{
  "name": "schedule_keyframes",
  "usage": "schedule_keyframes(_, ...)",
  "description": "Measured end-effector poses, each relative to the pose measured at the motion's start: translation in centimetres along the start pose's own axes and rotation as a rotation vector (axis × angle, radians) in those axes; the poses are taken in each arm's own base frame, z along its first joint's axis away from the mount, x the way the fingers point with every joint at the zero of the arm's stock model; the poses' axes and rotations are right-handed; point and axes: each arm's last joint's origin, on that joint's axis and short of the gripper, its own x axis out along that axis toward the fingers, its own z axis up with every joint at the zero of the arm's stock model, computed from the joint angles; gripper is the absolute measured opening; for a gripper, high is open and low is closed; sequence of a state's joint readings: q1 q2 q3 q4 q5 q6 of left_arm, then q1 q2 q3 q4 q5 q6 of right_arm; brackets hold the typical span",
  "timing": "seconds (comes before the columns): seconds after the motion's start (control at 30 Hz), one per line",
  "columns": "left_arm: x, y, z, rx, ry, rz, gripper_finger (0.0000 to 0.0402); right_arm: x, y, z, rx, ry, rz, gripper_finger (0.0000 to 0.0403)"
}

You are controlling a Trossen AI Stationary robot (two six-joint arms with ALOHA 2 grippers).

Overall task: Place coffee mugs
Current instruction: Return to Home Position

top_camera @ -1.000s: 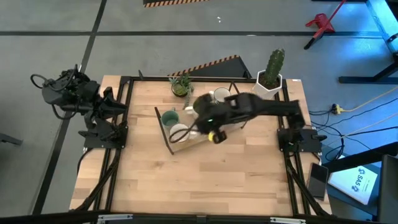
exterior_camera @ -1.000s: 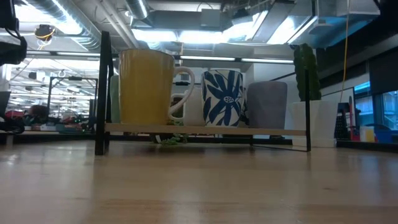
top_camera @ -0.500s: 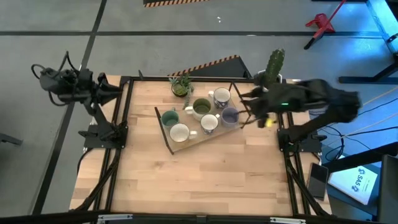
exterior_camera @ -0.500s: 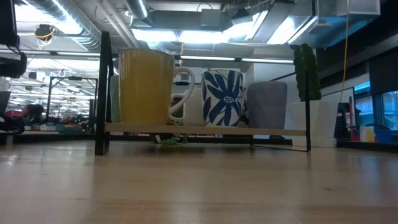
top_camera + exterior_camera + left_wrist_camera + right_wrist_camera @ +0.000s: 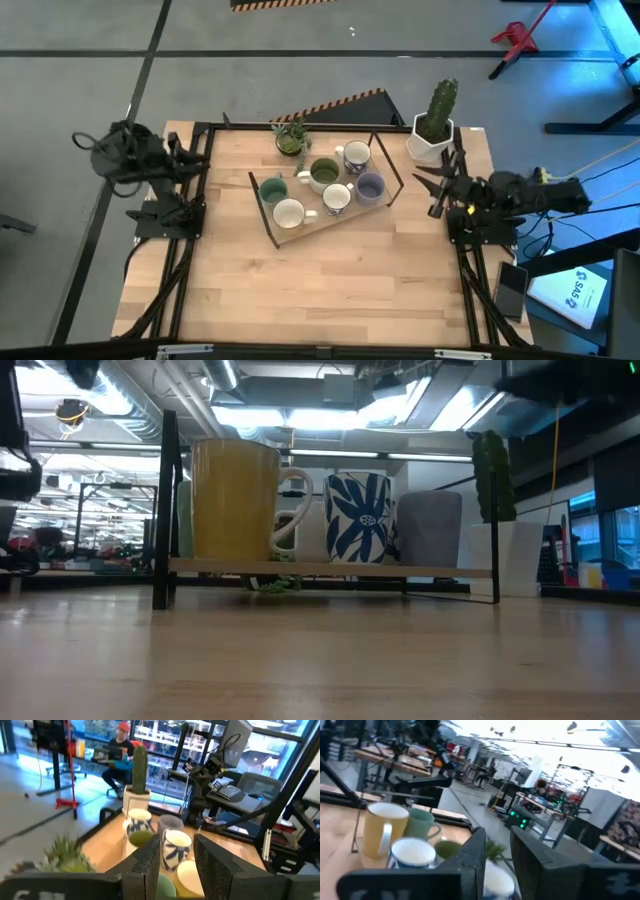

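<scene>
Six mugs stand upright on a wooden rack board in mid-table. They are a teal mug, a mug that is white inside and yellow outside, an olive mug, a blue-patterned mug, a second blue-patterned mug and a lavender mug. My left gripper hovers open at the table's left edge. My right gripper hovers open at the right edge. Both point toward the rack and touch nothing. Each wrist view looks past open fingers at the mugs.
A black wire frame stands at each end of the rack. A small green plant stands at the far edge. A cactus in a white pot stands at the far right corner, close to my right arm. Bare wood lies on the near half. A person sits far behind.
My right arm has drawn back from above the rack toward the table's right edge and now hovers beside its base. This uncovered one patterned mug and the lavender mug. The mugs have stayed where they were. My left arm shifted only slightly at the left edge.
</scene>
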State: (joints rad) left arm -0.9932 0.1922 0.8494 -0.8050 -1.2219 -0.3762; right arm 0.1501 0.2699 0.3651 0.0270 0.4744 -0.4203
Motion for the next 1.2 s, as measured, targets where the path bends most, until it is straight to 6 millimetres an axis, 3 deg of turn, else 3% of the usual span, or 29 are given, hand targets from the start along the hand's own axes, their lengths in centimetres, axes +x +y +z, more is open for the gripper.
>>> schedule_keyframes(0.2, 0.4, 0.7, -5.1, -0.134, 0.013, 0.016, 0.0112, -1.9, 0.9, -4.8, 0.112, -0.028, -0.072, 0.0076)
schedule_keyframes(0.47, 1.9, -0.9, -11.9, -0.203, 0.043, 0.055, 0.0112, -1.4, 2.6, -8.7, 0.128, 0.172, -0.123, 0.0076)
schedule_keyframes(0.57, 2.4, -1.7, -14.0, -0.225, 0.063, 0.028, 0.0112, -1.4, 2.8, -8.9, 0.205, 0.152, -0.107, 0.0076)
schedule_keyframes(0.77, 3.0, -2.1, -17.5, -0.253, 0.091, 0.029, 0.0112, -1.3, 3.0, -8.9, 0.182, 0.146, -0.05, 0.0076)
schedule_keyframes(1.03, 3.0, -2.1, -17.5, -0.221, 0.08, 0.037, 0.0112, -1.2, 3.0, -9.1, 0.168, 0.169, -0.069, 0.0076)
schedule_keyframes(1.2, 3.0, -2.3, -17.6, -0.189, 0.148, -0.044, 0.0112, -1.2, 3.1, -9.1, 0.169, 0.163, -0.046, 0.0076)
